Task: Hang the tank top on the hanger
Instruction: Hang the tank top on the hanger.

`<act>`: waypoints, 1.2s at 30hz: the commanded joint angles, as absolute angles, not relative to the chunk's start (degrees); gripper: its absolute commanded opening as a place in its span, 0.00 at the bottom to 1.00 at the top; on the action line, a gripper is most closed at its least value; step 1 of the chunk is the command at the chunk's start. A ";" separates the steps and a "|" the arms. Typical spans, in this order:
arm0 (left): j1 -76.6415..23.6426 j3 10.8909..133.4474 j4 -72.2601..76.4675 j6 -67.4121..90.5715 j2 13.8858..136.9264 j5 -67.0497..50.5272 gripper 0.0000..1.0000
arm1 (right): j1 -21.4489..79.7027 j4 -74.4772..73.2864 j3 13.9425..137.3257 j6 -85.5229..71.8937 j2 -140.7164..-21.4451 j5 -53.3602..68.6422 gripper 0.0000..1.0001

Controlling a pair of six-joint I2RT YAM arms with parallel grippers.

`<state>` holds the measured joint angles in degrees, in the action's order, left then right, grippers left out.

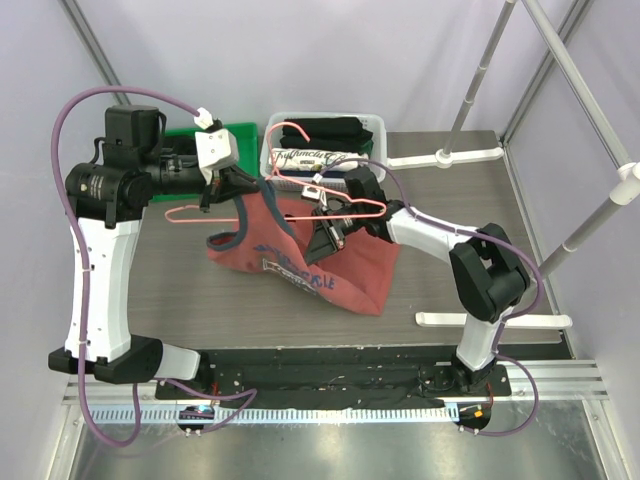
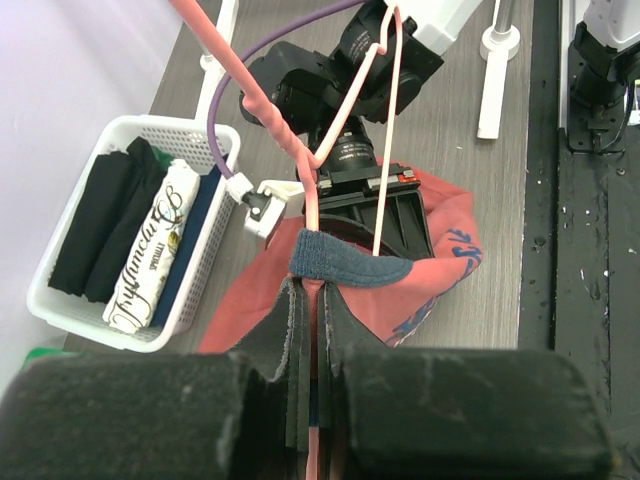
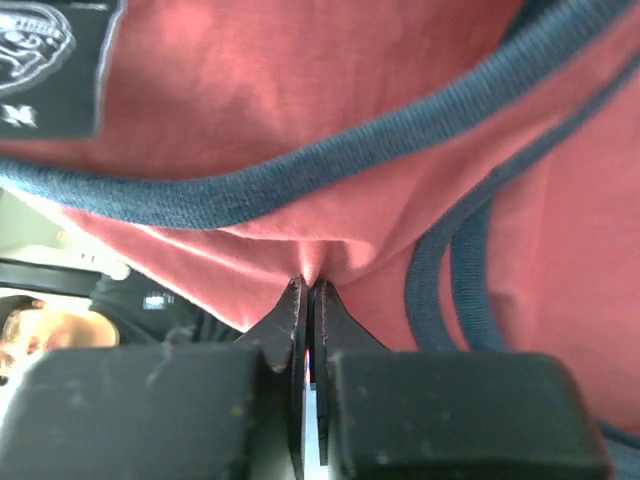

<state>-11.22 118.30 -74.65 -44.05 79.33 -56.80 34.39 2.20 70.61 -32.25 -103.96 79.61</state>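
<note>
Rust-red sleeveless tank top (image 1: 345,270) w/ navy trim & blue-white chest print: bunched mid grey worktop (image 1: 160,285), lower part lying flat, top edge lifted. Thin pink wire hanger (image 2: 262,108) runs across its top, hook end twd white plastic basket (image 1: 378,125) at back. Bare worktop to left & front; white rack pole (image 1: 590,215) far right. From the left, left claw (image 2: 312,290) is clamped tight on hanger wire + navy strap. The right claw (image 3: 308,285), arm bent low, is pinched closed on red fabric of tank top

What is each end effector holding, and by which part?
Left end effector: hanger, by its wire. Right end effector: tank top, by a fabric fold.
</note>
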 commanded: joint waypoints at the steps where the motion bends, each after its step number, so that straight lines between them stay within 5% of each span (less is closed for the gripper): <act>1: -11.07 120.06 -72.95 -44.39 78.75 -57.66 0.00 | 34.02 6.68 73.47 -33.84 -101.42 78.23 0.01; 5: -10.99 120.50 -71.72 -42.72 78.75 -56.78 0.00 | 31.65 -1.19 78.56 -26.23 -102.04 69.37 0.01; 8: -11.07 120.67 -69.70 -40.88 78.84 -54.76 0.00 | 30.94 -23.00 88.23 -8.54 -101.87 51.81 0.01; 18: -11.07 121.64 -63.20 -35.08 79.45 -47.30 0.00 | 26.72 -14.60 90.36 -10.29 -95.29 19.97 0.01; 27: -11.07 115.58 -50.03 -25.85 79.63 -33.15 0.00 | 25.31 -15.82 89.21 -6.07 -87.46 12.30 0.01; 36: -11.07 113.38 -43.42 -20.84 81.83 -32.52 0.00 | 25.22 -17.32 85.79 -4.75 -81.04 9.93 0.01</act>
<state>-11.22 113.36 -50.43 -24.53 81.91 -34.17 25.36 -18.74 87.88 -6.37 -83.64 13.28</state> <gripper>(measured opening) 0.031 0.029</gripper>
